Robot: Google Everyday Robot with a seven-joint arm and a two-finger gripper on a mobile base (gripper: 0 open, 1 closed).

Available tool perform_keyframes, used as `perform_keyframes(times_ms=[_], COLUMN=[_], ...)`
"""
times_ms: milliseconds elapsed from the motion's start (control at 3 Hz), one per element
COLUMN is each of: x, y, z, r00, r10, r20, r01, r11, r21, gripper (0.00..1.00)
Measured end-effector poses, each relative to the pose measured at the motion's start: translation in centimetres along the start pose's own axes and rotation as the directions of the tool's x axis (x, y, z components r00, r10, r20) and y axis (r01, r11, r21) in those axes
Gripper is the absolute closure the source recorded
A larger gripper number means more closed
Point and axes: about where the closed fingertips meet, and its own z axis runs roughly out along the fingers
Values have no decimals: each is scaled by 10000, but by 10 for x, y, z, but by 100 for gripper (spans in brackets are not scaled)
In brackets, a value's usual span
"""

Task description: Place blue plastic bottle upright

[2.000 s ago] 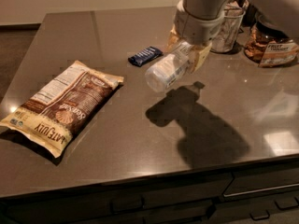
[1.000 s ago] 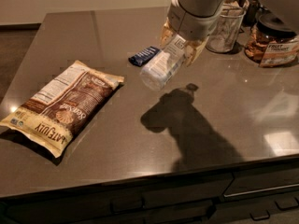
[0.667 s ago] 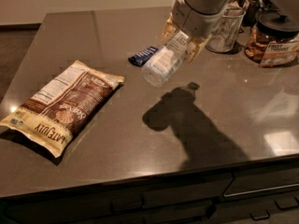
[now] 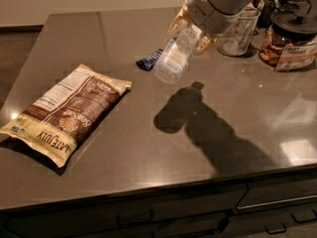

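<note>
The blue plastic bottle [image 4: 176,56] is a small clear bottle with a pale label. It hangs tilted in the air above the dark counter [image 4: 148,152], its base down and to the left, its upper end between the fingers. My gripper [image 4: 190,29] is shut on the bottle's upper part, at the upper middle of the view, with the white arm reaching in from the top right. The bottle's cap is hidden by the fingers. Its shadow falls on the counter below and to the right.
A large chip bag [image 4: 69,114] lies flat at the left. A small dark blue snack wrapper [image 4: 149,60] lies just behind the bottle. A clear glass jar [image 4: 237,33] and a lidded jar with a label [image 4: 292,41] stand at the back right. Drawers run below the front edge.
The gripper has carried the bottle slightly up and turned it closer to upright, base pointing more downward. The shadow on the counter has shifted with it. Nothing else moved.
</note>
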Motion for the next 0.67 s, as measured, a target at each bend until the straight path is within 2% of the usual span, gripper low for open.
perform_keyframes(times_ms=[333, 667], x=[-4, -19], y=[-12, -15], z=[-7, -7], r00=[9875, 9497], r10=[-1365, -2651], r20=[-795, -1667], r01=[1437, 2904], r11=[9851, 9448], r21=[941, 1519], gripper=[100, 100])
